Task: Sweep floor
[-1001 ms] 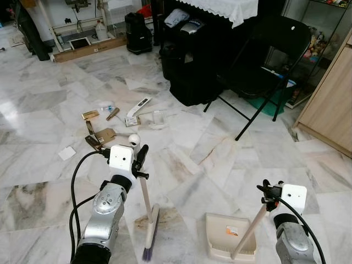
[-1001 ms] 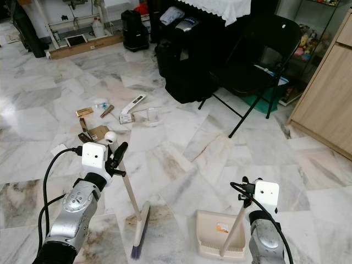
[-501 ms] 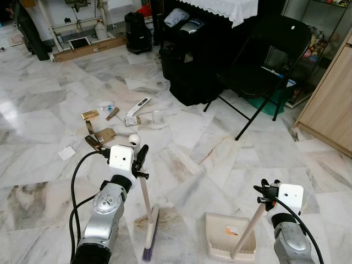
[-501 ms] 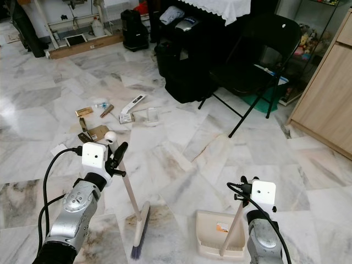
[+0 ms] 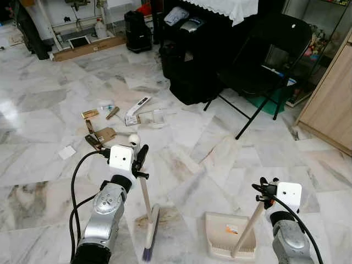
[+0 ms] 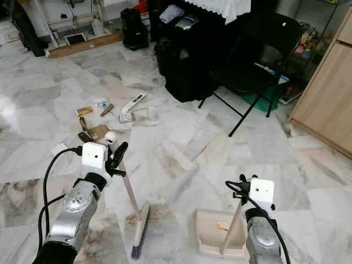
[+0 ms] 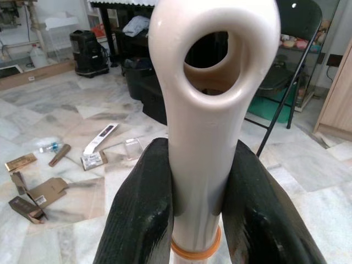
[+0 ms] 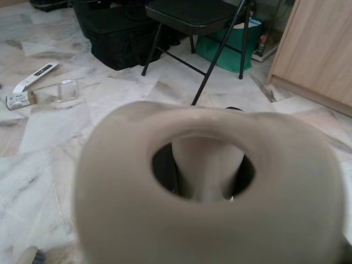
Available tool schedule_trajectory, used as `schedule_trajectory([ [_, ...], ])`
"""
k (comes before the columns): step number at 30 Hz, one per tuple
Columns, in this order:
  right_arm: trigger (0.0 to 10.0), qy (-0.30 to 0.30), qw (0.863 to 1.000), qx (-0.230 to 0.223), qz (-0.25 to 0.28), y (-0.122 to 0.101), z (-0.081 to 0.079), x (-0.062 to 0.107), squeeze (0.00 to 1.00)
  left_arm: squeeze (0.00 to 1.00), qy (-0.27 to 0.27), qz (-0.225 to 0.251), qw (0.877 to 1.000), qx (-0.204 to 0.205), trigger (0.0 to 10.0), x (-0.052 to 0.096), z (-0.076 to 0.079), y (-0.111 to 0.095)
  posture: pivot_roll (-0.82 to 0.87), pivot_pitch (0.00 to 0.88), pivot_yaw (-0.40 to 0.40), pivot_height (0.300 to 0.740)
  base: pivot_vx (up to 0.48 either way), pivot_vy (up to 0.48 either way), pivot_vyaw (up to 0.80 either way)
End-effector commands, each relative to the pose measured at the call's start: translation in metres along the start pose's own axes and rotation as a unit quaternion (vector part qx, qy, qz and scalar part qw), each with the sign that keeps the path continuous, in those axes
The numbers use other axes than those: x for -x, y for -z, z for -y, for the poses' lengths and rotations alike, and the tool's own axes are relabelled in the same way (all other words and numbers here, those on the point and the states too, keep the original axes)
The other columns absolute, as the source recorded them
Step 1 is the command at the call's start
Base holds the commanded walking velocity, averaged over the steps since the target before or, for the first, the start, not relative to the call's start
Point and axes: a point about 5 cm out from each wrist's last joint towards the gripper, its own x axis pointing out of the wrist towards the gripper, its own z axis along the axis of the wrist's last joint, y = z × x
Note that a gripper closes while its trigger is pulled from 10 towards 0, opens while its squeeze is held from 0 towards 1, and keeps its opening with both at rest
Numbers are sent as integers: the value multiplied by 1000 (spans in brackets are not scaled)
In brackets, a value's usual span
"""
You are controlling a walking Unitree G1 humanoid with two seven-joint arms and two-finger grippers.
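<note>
- Little has changed over the last second: the right claw (image 5: pixel 260 190) and the dustpan handle (image 5: pixel 247 228) have edged slightly inward and the whole view has crept a little, so the camera moved too; broom and litter sit as they did.
- Left claw (image 5: pixel 139 159) is closed on the broom handle (image 7: pixel 212 143) just below its ring-shaped top; both black fingers (image 7: pixel 144 220) press the shaft from either side, in contact.
- Broom (image 5: pixel 148 220) stands tilted, brush head (image 5: pixel 150 234) on the marble floor (image 5: pixel 49 181) just beside the robot's left front.
- Dustpan (image 5: pixel 223 236) lies flat on the floor, near the brush head but apart from it, with its mouth facing away from the robot.
- Litter (image 5: pixel 104 135) (small cartons, a white card, a flat packet, a clear piece) lies well ahead of the broom, toward the left.
- Step in hand, as a judgement: carry both tools to the litter. Doing it well means stepping forward-left, keeping the bristles low, then setting the dustpan lip flat on the floor beyond the pile and drawing debris toward it in short strokes.
- Risk: light cartons may skid on polished marble; the folding chair (image 5: pixel 264 60) legs are to the right of the path.
- Right claw's grip: cannot tell; the dustpan handle's ring end (image 8: pixel 209 187) blocks the right wrist view and the head views show too little of the fingers.
- Lower arms are cut off by the frame edge; litter labels are too small to read.
</note>
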Motion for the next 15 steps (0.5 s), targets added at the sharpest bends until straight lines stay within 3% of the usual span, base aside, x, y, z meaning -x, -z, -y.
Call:
schedule_trajectory([
  [1, 10000, 9, 1000, 5, -6, 0, 2, -1, 0, 0, 6, 16, 1000, -11, 10000, -3, 0, -8, 44, 80, 27, 740, 0, 0, 0],
  [5, 10000, 13, 1000, 4, -7, 0, 4, -1, 0, 0, 6, 16, 1000, -11, 10000, -3, 0, -8, 44, 80, 27, 740, 0, 0, 0],
  [6, 10000, 15, 1000, 10, -5, 0, 4, -1, 757, 0, 6, 16, 1000, -11, 10000, -3, 0, -8, 44, 81, 27, 740, 0, 0, 0],
  [7, 10000, 15, 1000, 9, -4, 0, 5, -1, 1000, 0, 7, 16, 1000, -11, 10000, -3, 0, -8, 46, 81, 28, 740, 0, 0, 0],
  [15, 10000, 22, 1000, 7, -3, -1, 5, -2, 1000, 0, 6, 16, 1000, -13, 10000, -3, -1, -9, 47, 84, 30, 740, 0, 0, 0],
])
